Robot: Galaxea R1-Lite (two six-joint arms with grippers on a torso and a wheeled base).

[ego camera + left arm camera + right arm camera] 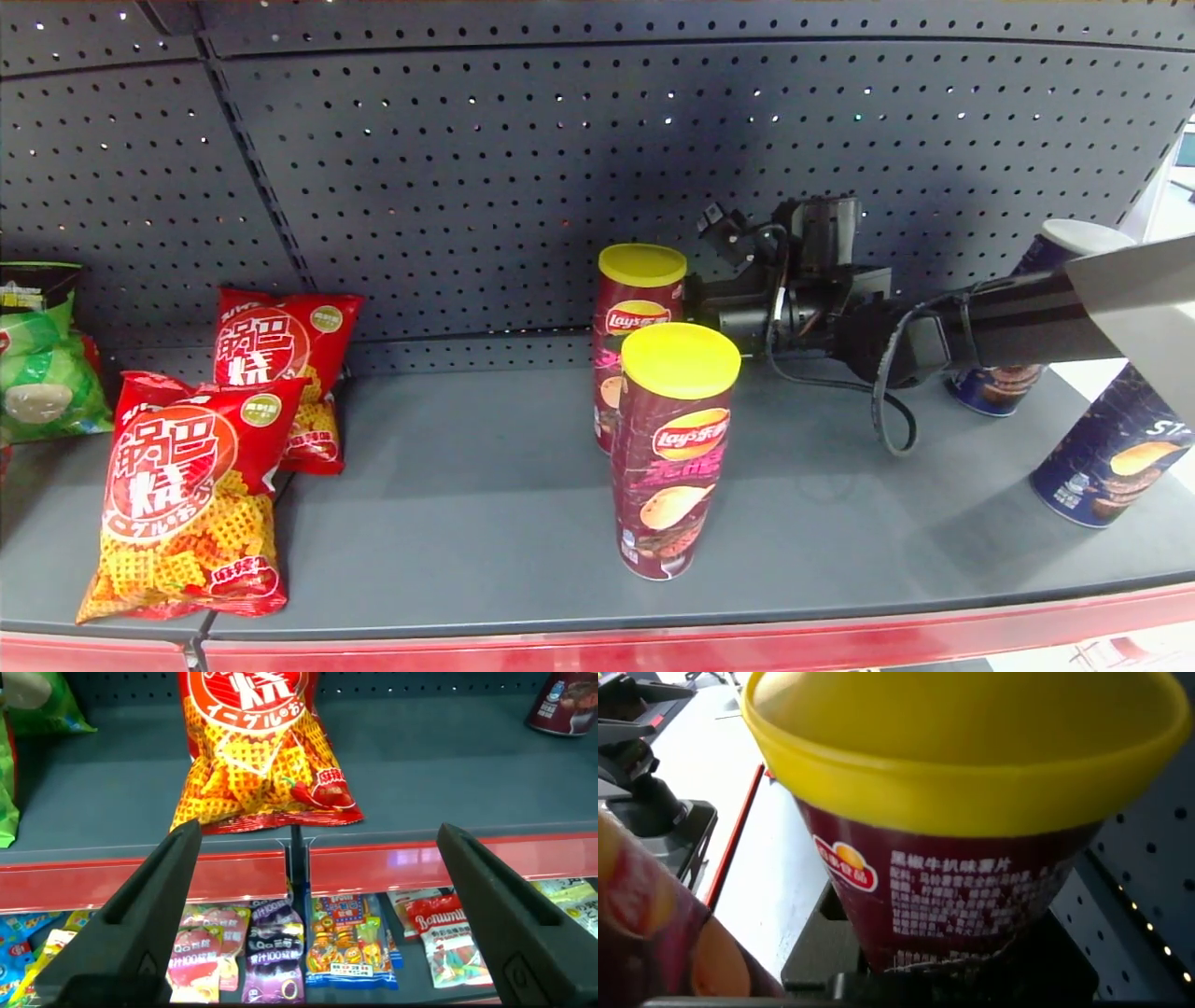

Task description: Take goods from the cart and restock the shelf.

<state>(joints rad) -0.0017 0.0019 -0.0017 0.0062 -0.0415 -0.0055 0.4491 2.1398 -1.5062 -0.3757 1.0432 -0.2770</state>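
Observation:
Two maroon chip cans with yellow lids stand upright on the grey shelf (pixel 467 523). The front can (pixel 674 448) stands free near the middle. My right gripper (pixel 695 303) comes in from the right and is shut on the rear can (pixel 639 308), close to the pegboard back wall. In the right wrist view that rear can (pixel 971 859) looms close, with the front can (pixel 654 943) beside it. My left gripper (pixel 308 905) hangs open with nothing in it, just outside the shelf's red front edge (pixel 374 873), facing a red snack bag (pixel 262 756).
Two red snack bags (pixel 191 504) (pixel 289 364) lie on the shelf's left part, green bags (pixel 42 364) beyond them. Two blue cans (pixel 1111 457) (pixel 1036 317) stand at the right. Candy packets (pixel 346 943) fill the lower shelf. Bare shelf lies between bags and cans.

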